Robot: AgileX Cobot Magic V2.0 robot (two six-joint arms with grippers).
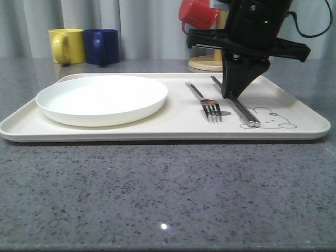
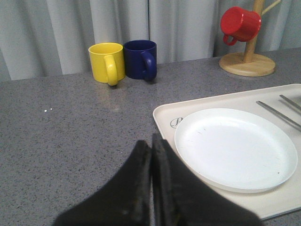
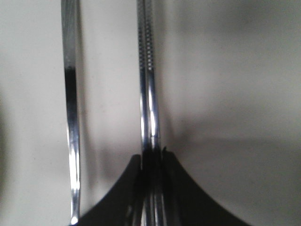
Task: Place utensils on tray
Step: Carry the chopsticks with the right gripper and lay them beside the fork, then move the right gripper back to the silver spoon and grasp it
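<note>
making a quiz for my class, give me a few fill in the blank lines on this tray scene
1. The plate sits on the ____ half of the tray.
2. The right end effector is at the ____.
3. The fork lies between the plate and the ____.
4. The mug hanging on the wooden stand is ____.

Missing words: left; chopsticks; chopsticks; red

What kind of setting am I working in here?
Likely a staged dining or kitchen tabletop: a tray with plate, fork and chopsticks on a speckled grey counter, mugs and curtain behind.
</note>
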